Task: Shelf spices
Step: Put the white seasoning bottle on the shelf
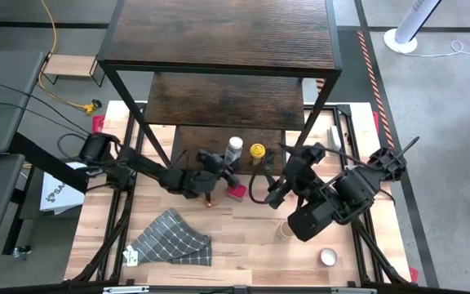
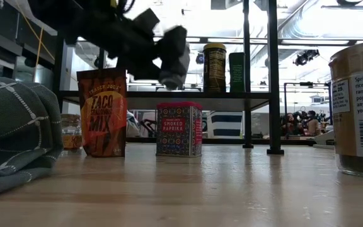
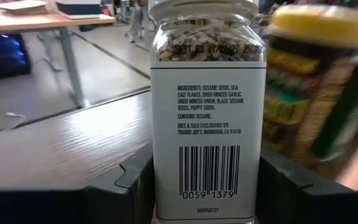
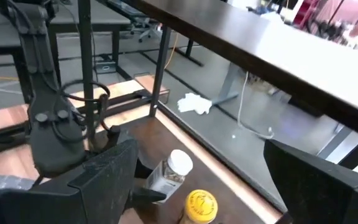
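Robotics lab / open workshop, not a home. Evidence:
- 2 dark arms bolted to a light-wood table [image 1: 243, 245] on a black frame, cables trailing off the left arm's base.
- Bare grey concrete floor [image 1: 439, 98] around the table, striped hazard tape [image 1: 369, 57] on it at far right, yellow cable [image 1: 53, 41] running across it at far left.
- White pedestal fan base [image 1: 406, 39] at far right.
- Low view: exposed ceiling ducting [image 2: 307, 25] and strip lights, people [image 2: 304, 120] seated at desks far behind.
- Wrist views: more work tables [image 3: 36, 18] and office chairs [image 4: 138, 23] beyond the table.
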